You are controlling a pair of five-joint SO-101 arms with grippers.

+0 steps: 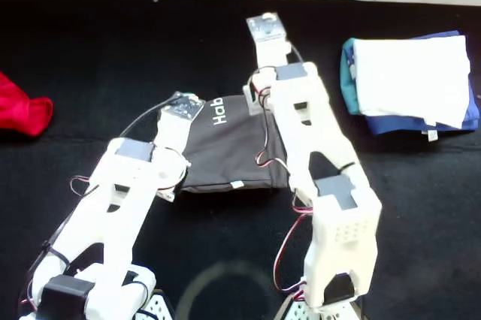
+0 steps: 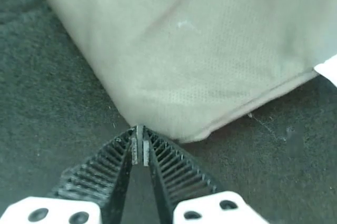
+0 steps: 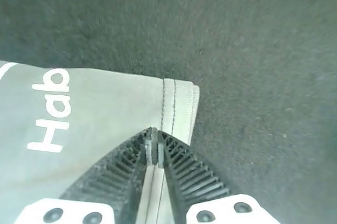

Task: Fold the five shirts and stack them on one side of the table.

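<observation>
High view: dark shirt [image 1: 233, 151] folded, mid-table between 2 arms. Stack [image 1: 409, 80] of folded shirts at far right, white on top, blue and teal below. Red shirt [image 1: 22, 110] crumpled at left edge.
Left wrist view: left claw [image 2: 139, 148] together, tips at the dark shirt's edge.
Right wrist view: right claw [image 3: 154, 150] together, over its hem corner.
Table [image 1: 90, 49] black cloth; pale wall behind.
</observation>
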